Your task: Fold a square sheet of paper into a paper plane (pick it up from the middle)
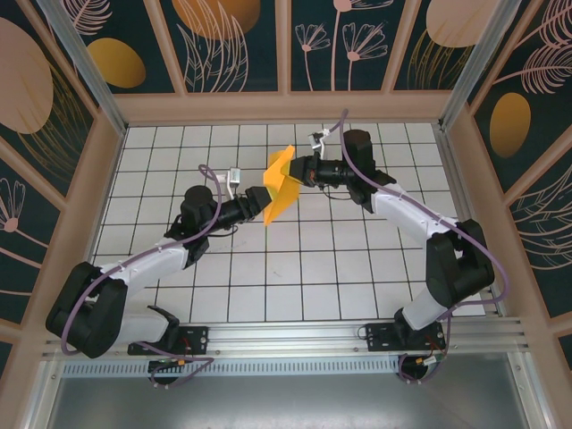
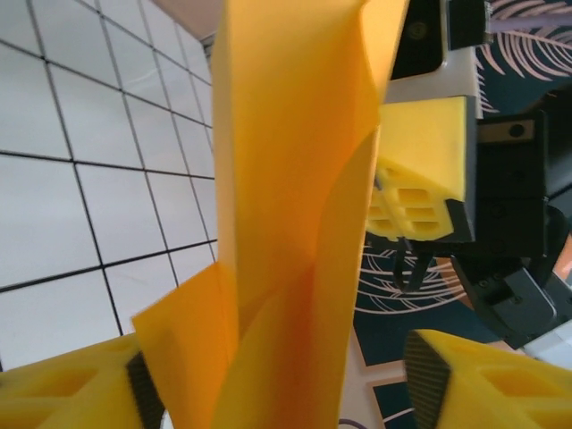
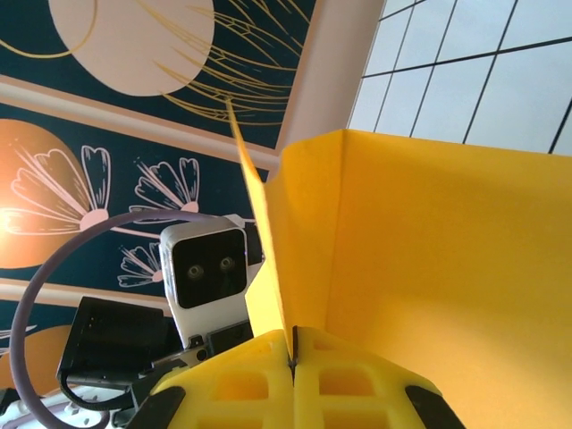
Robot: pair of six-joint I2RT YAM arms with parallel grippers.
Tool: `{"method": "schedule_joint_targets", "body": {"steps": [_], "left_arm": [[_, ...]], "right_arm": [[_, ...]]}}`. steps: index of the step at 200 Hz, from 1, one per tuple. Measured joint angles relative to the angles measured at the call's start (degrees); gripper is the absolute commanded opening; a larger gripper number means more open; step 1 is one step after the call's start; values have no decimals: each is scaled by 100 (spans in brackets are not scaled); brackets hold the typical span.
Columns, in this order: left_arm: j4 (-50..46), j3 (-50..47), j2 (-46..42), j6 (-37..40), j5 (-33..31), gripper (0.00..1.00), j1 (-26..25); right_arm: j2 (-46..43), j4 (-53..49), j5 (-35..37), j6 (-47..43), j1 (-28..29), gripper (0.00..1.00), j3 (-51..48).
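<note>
Two black arms meet above the white grid-tiled table (image 1: 313, 268), the square sheet of paper (image 1: 284, 185) held in the air between them, clear of the surface. The orange-yellow sheet is already creased and partly folded, standing roughly on edge.

The right gripper (image 1: 299, 172) has it: in the right wrist view its yellow fingers (image 3: 241, 384) are pressed together with no gap, pinching a folded edge of the paper (image 3: 429, 268) that fans up and away from them.

The left gripper (image 1: 265, 198) comes in from the opposite side with its jaws apart. In the left wrist view the folded paper (image 2: 286, 179) rises between the two yellow fingers (image 2: 71, 393) — lying against the one on the left of that view and apart from the other — so this gripper (image 2: 281, 375) straddles the sheet without clamping it.

Dark wall panels (image 1: 214, 36) with orange ovals and pale flower outlines enclose the table.
</note>
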Motion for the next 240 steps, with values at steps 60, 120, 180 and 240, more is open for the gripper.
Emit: {"method": "schedule_joint_targets", "body": {"steps": [60,120,180,240], "left_arm": [[212,72,0,116,-24,33,0],[33,87,-2,326,-177,9,0],[-1670,704,-35,1213,-938,7,0],[-4784,2020,214,2726,-3792,10,7]], "right_arm": [[50,33,-26,35,-15,0,0],[114,-168,-15,-96,-81,11,0],[0,-1263,1005,-776,-269,55,9],[-791,-1976,2852,-1169,-334,61,-476]]}}
